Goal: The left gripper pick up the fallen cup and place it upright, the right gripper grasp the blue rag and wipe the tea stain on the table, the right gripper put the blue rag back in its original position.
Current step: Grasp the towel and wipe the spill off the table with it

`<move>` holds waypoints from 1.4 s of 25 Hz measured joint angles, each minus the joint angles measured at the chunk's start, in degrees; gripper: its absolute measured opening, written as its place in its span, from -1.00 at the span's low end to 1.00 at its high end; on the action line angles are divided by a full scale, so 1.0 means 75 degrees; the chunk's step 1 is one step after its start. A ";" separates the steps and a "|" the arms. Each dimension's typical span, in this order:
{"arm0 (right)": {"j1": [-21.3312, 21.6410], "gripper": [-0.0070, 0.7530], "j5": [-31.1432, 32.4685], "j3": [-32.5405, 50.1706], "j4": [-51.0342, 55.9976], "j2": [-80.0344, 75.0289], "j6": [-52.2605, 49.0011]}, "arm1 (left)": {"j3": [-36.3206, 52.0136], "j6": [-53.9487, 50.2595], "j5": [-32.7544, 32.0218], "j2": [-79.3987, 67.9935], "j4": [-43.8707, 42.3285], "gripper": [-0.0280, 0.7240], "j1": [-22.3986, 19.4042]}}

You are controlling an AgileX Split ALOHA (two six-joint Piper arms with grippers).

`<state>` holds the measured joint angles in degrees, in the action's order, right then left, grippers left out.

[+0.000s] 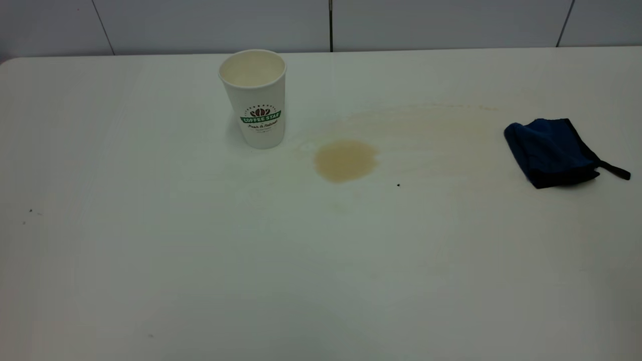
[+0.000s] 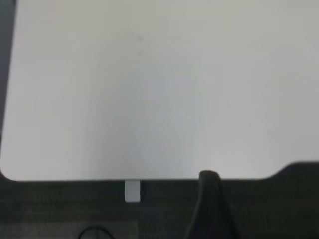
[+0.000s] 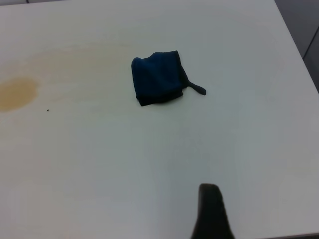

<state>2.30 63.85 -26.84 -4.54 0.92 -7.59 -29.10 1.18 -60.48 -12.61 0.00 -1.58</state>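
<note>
White counter (image 1: 200,260) filling the exterior view, rounded at the far left corner, grey panelled wall (image 1: 200,22) behind. Faint tan smear (image 1: 431,125) arcing across the middle toward the right side. Cup (image 1: 256,100) upright at the far centre-left, mouth up, green banner logo facing the camera, well apart from both arms. Rag (image 1: 549,150) crumpled at the right, dark blue with black edging, loop strap (image 1: 614,170) trailing toward the right edge, lying flat on the counter with nothing touching it. Stain (image 1: 345,159) an oval light brown puddle just right of the cup's base, between cup and rag, nearer the cup. Tiny black speck (image 1: 398,185) near the stain's right side.

No arm seen in the exterior view. Left end effector (image 2: 212,204) showing only 1 dark fingertip in the left wrist view, at the counter's edge over bare surface; spread or pressed together cannot be told. Right end effector (image 3: 212,211) likewise only 1 dark fingertip in the right wrist view, above bare counter, well short of the rag; grip likewise impossible to tell.
</note>
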 joint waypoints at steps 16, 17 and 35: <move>0.0000 0.54 0.0000 0.0000 0.0000 0.0000 0.0000 | 0.0120 0.0000 -0.0441 0.1325 0.0092 0.61 -0.0229; 0.0000 0.54 0.0000 0.0000 0.0000 0.0000 0.0000 | 0.0148 0.0000 -0.0460 0.1422 0.0092 0.61 -0.0229; 0.0000 0.54 0.0000 0.0000 0.0000 0.0000 0.0000 | 0.0161 0.0007 -0.0519 0.1819 0.0092 0.61 -0.0229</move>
<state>2.30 63.85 -26.84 -4.54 0.92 -7.59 -27.90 1.24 -64.37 1.04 0.69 -3.30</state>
